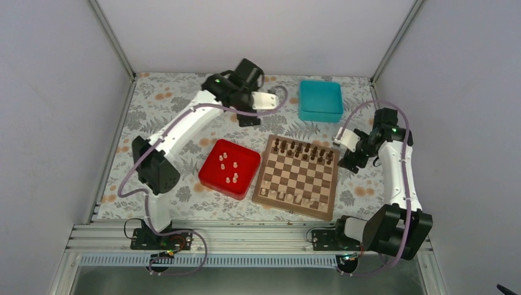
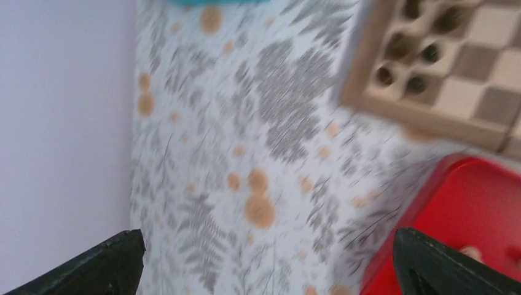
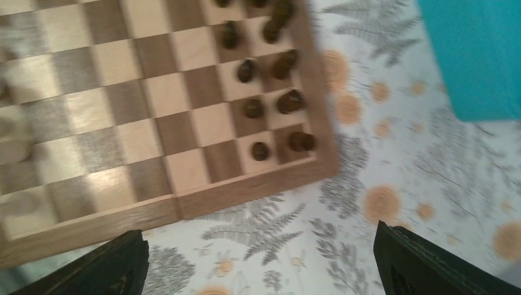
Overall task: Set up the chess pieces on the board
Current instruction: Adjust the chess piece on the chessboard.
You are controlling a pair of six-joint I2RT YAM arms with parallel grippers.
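Observation:
The board (image 1: 295, 179) lies at the table's middle, with dark pieces along its two far rows. A few pale chess pieces (image 1: 282, 196) stand on its near row. Several more pale pieces (image 1: 235, 177) lie in the red tray (image 1: 212, 179) left of the board. My left gripper (image 1: 249, 117) hangs behind the tray, open and empty over the cloth (image 2: 267, 258). Off the board's far right corner, my right gripper (image 1: 351, 161) is open and empty as well (image 3: 261, 258). The right wrist view shows that board corner (image 3: 258, 187) and its dark pieces (image 3: 255, 109).
A teal box (image 1: 320, 100) sits at the back right, behind the board, and shows in the right wrist view (image 3: 485, 55). The red tray's edge (image 2: 473, 196) and a board corner (image 2: 424, 117) lie ahead of my left gripper. Grey walls close in the flowered table.

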